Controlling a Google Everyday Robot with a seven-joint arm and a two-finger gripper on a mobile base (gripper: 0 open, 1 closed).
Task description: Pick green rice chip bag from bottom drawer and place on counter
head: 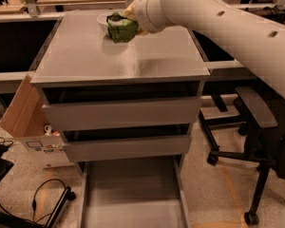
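Camera view: white arm (pixel 218 23) extended from the right over the counter (pixel 118 61). Below it the bottom drawer (pixel 133 194) stood pulled out. At the counter's rear the gripper (pixel 133 23) was clamped on the green rice chip bag (pixel 119 30), which hung well above the surface, right beside the white bowl (pixel 102 19), casting a shadow.

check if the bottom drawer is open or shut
Open: the bottom drawer sits pulled out, floor showing. End effector is up over the counter.
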